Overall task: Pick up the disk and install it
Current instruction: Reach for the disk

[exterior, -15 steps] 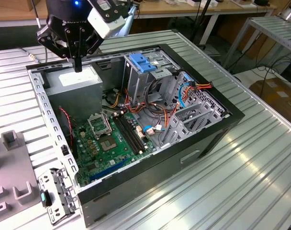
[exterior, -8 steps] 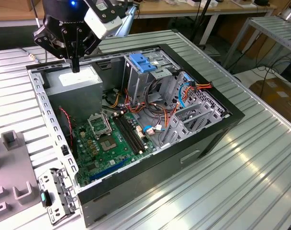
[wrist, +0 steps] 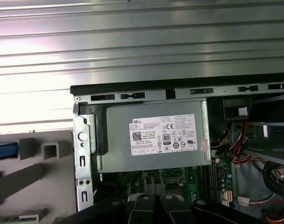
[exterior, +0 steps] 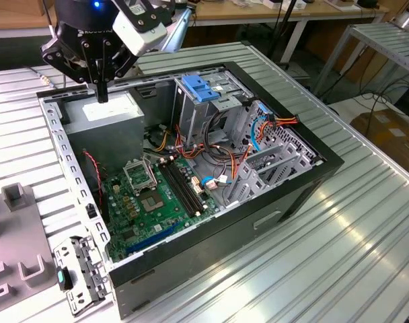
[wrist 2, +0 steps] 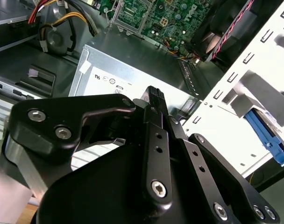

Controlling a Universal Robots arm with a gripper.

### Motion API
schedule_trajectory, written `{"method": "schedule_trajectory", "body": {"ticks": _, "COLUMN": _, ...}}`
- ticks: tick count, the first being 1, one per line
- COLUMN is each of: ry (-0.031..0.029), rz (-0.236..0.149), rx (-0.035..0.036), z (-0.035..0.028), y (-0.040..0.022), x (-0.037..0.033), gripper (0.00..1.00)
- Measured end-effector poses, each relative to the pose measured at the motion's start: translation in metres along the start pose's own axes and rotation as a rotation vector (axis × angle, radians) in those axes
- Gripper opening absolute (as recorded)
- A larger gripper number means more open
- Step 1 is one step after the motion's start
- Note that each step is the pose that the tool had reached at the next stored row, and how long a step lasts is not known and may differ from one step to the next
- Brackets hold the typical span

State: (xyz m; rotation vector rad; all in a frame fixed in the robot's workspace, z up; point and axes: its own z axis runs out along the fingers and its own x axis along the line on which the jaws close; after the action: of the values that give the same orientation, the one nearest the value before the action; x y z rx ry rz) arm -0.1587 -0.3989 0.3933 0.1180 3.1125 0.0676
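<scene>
Hovering in the upper left of the exterior view, the gripper (exterior: 102, 93) hangs over the PSU (exterior: 103, 116), the grey box w/ one white sticker. The claw looks clenched, fingers pressed together w/ nothing between them, and it's the same story in the second wrist view. Can't tell if the tip touches the PSU lid or just floats above it. Room-wise, there's open air over the PSU, but the case (exterior: 211, 252) rim runs close by on the upper and left sides of that corner. Mid-case is tight: the drive cage (exterior: 191, 118) stands just right of the PSU and a tangle of cables (exterior: 235, 158) fills the centre. Outside the case the ribbed table (exterior: 346, 256) is wide open toward the lower right. Counts: 1 case, 1 PSU, 1 mobo (exterior: 147, 202), 1 pale-blue latch plate (exterior: 201, 89) on top of the cage, 1 disk. The disk (wrist: 4, 150) sits outside the case on the grey fixture (exterior: 19, 232), well apart from the gripper. In both wrist views you get just a blue rail edge of it (wrist 2: 268, 137), cut off by the frame and partly under a fixture block, so the label is hidden. The fixture is cropped at the exterior view's left, and the arm is cropped up top.
</scene>
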Motion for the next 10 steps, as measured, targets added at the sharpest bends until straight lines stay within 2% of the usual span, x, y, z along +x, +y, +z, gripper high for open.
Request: {"method": "schedule_trajectory", "body": {"ticks": 10, "ry": -0.0001, "rz": 0.0, "rx": 0.0, "z": -0.0002, "y": -0.0007, "x": 0.0093, "gripper": 0.11}}
